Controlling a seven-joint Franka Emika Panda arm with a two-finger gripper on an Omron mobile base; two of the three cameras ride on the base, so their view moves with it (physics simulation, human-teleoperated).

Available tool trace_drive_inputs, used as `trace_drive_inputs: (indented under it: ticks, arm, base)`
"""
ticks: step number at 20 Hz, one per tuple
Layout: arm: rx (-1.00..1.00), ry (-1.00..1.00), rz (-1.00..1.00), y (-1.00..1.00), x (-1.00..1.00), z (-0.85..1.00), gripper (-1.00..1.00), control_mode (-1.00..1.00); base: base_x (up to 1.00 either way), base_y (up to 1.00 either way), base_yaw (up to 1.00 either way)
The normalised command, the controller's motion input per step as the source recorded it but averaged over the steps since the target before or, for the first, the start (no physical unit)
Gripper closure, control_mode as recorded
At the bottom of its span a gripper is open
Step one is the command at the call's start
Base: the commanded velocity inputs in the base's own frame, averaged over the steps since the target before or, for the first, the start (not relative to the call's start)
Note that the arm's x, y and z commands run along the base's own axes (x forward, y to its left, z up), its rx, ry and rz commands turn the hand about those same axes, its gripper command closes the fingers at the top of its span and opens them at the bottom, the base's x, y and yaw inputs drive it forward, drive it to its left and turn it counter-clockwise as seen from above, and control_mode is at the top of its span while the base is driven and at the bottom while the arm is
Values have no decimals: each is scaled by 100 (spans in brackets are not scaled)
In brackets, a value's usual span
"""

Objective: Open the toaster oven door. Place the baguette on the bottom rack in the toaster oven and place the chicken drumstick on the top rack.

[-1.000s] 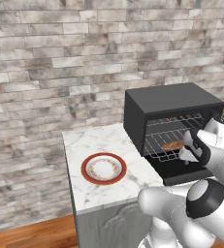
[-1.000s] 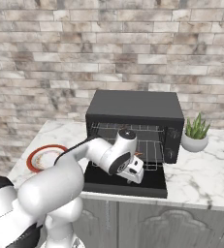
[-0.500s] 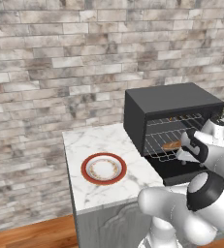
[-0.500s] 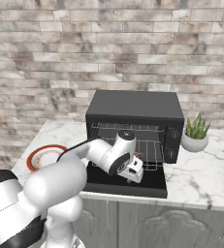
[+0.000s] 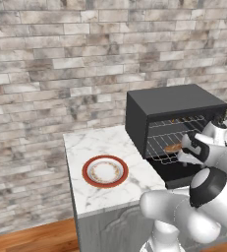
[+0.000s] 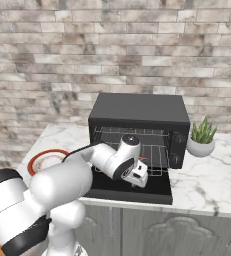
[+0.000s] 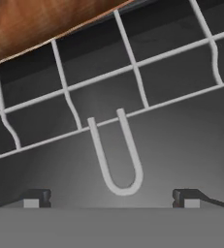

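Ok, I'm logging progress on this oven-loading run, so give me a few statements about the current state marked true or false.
1. The toaster oven door is open, folded down flat. True.
2. The baguette lies on the bottom rack. True.
3. The red-rimmed plate holds the chicken drumstick. False: the plate has nothing on it, and no drumstick can be seen there.
4. The gripper is shut on the baguette. False: its fingertips stand apart with nothing between them, just in front of the rack's wire loop.
5. A potted plant stands left of the toaster oven. False: in the right base view it stands to the oven's right.
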Motion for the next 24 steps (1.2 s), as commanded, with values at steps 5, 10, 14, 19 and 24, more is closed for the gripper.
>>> trace_drive_inputs:
  ticks: [5,10,14,19,24]
  arm:
    - [0,-6,0,0,15,-4,-100,-100]
    - [0,-4,0,0,17,-6,-100,-100]
    - [-2,-3,0,0,20,-6,-100,-100]
    - [-7,-1,0,0,23,-4,-100,-100]
    - [-8,0,0,0,29,-2,-100,-100]
  base:
    - [0,0,0]
    - [0,0,0]
    - [0,0,0]
    - [0,0,0]
    - [0,0,0]
